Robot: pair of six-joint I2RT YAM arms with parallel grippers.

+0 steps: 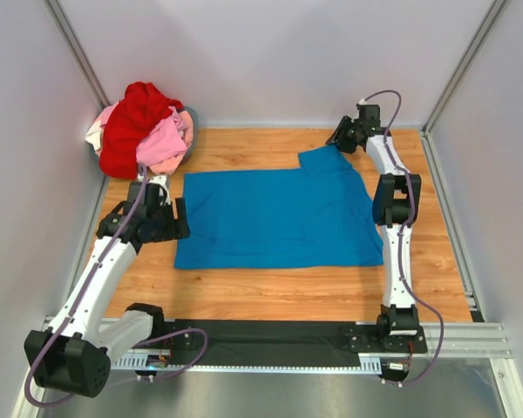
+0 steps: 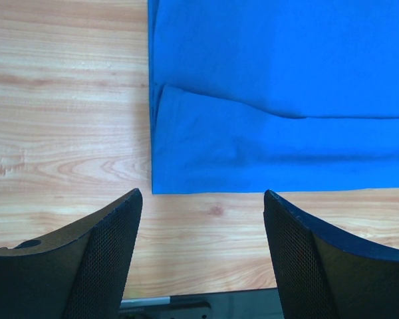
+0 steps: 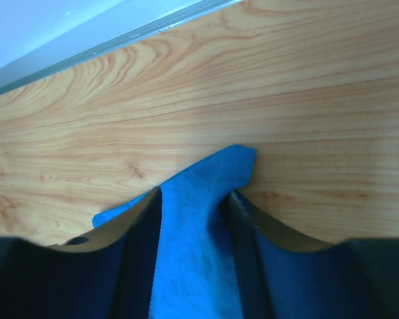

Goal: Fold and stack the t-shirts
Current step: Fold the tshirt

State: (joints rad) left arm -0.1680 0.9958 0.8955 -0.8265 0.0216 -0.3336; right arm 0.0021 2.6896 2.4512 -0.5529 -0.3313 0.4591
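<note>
The blue t-shirt (image 1: 279, 218) lies flat and smooth mid-desk (image 1: 261, 292), one sleeve pointing far-right. The right claw (image 3: 194, 193) is closing on that sleeve. The left claw (image 2: 203, 196) hangs released at the shirt's left edge. The red t-shirt (image 1: 135, 122) and pink t-shirt (image 1: 161, 144) lie crumpled far-left.

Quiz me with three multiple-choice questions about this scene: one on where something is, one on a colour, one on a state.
1. Where is the pile of shirts? A near right corner; B middle; C far left corner.
2. What colour is the shirt spread flat? A red; B blue; C pink.
3. The left gripper is: A open and empty; B shut on cloth; C out of view.
Answers: 1 C, the top view shows it heaped in that corner. 2 B, the blue shirt lies flat in the middle. 3 A, its fingers stand apart with nothing between.
</note>
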